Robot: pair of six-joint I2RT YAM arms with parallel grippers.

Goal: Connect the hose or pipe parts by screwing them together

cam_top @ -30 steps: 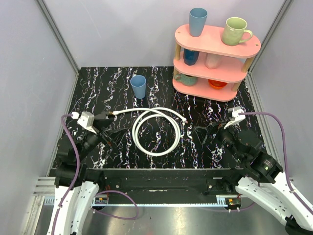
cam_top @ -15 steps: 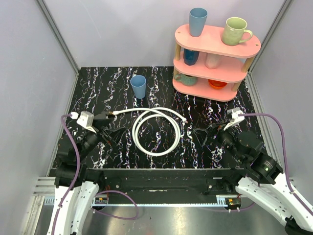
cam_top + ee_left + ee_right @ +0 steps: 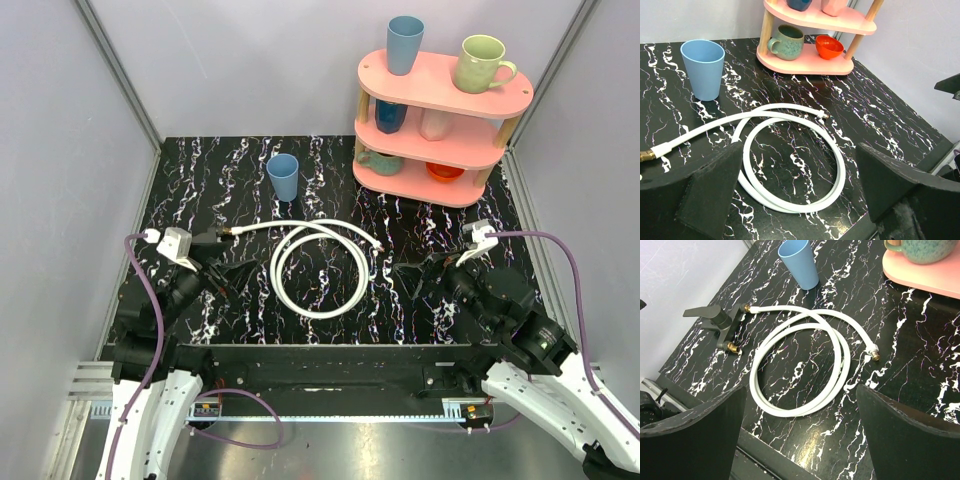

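A thin white hose (image 3: 316,268) lies coiled in a loop mid-table. Its right end carries a small brass fitting (image 3: 874,355) and lies free. Its left brass end (image 3: 746,308) rests against a dark grey tap-shaped part (image 3: 715,320), which has a second brass fitting (image 3: 732,346). I cannot tell whether that joint is screwed in. My left gripper (image 3: 233,277) hovers open just left of the coil, and in its wrist view the loop (image 3: 790,165) shows between its fingers (image 3: 710,195). My right gripper (image 3: 410,282) hovers open to the right of the coil, holding nothing.
A blue cup (image 3: 283,177) stands behind the coil. A pink three-tier shelf (image 3: 440,140) with mugs and a red bowl (image 3: 829,46) stands at the back right. Grey walls close in both sides of the black marbled table (image 3: 190,190).
My right gripper has edged slightly left toward the hose. The left arm and the hose have not moved.
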